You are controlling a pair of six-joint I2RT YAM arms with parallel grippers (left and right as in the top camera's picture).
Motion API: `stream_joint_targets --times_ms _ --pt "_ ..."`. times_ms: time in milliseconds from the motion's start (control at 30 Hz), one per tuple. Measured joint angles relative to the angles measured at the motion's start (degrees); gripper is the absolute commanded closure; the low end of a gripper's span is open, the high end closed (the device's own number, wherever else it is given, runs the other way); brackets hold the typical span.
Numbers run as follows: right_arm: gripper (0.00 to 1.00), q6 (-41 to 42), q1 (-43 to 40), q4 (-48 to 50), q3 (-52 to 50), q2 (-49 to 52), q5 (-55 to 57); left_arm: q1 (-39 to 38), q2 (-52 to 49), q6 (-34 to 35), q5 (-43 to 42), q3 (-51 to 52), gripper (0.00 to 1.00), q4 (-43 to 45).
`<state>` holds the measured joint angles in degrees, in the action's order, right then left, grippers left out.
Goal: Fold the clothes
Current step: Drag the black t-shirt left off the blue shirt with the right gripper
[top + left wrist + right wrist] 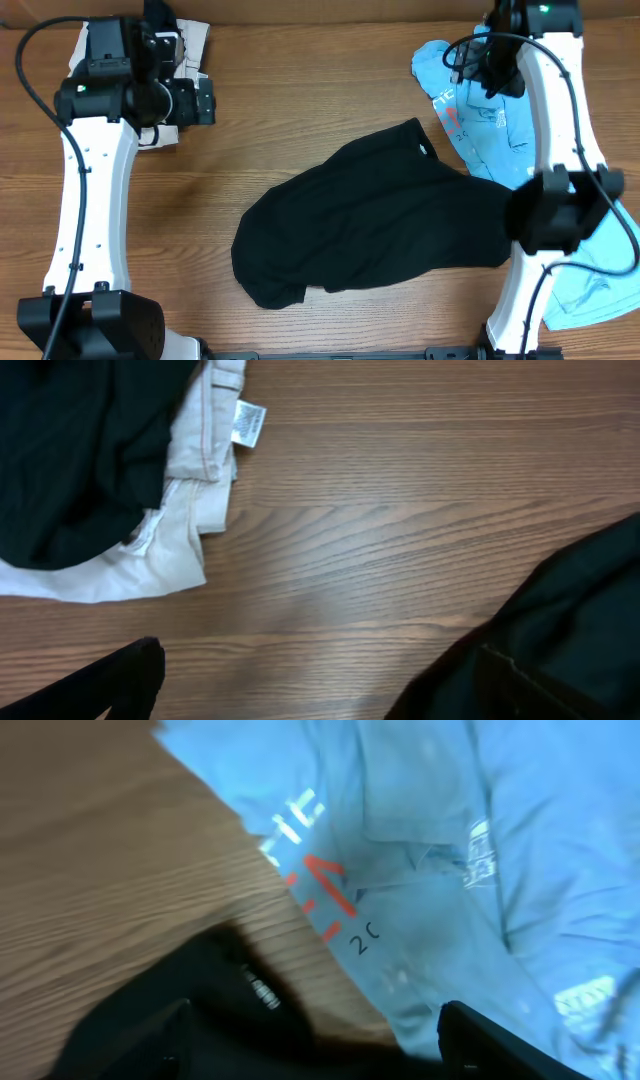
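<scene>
A black garment (370, 220) lies crumpled in the middle of the table; its edge shows in the left wrist view (580, 610) and the right wrist view (220, 990). Light blue clothes (480, 120) lie at the right, with red and white print in the right wrist view (450, 840). My left gripper (207, 100) is open and empty above bare wood (318, 660), left of the black garment. My right gripper (490, 75) is open and empty, hovering where the blue cloth meets the black garment's collar (315, 1015).
A white and beige garment (185, 50) lies at the back left under my left arm, with a tag and dark cloth on it in the left wrist view (190, 490). More light blue cloth (600, 280) lies at the front right by the right arm's base.
</scene>
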<state>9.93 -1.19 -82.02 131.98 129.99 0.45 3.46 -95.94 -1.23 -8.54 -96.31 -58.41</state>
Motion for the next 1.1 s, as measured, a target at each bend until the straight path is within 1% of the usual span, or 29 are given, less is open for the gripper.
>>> stream_joint_targets --times_ms 233,533,700,900,1100 --pt "0.20 -1.18 -4.13 0.92 -0.07 10.38 -1.66 -0.11 0.00 0.02 -0.02 0.00 0.00 0.48" --pt "0.20 -2.29 -5.14 3.08 -0.15 14.73 -3.06 -0.11 0.00 0.02 0.00 0.00 0.00 0.52" --pt "0.20 -2.43 -5.09 6.49 -3.26 15.19 -3.17 -0.11 0.00 0.02 0.00 0.00 0.00 -0.31" --pt "0.20 -1.20 -5.97 10.14 -6.93 13.40 -4.24 -0.11 0.00 0.02 0.00 0.00 0.00 -0.37" --pt "0.20 -0.55 -10.19 15.23 -9.11 12.26 -7.06 -0.11 0.00 0.02 0.00 0.00 0.00 -0.42"
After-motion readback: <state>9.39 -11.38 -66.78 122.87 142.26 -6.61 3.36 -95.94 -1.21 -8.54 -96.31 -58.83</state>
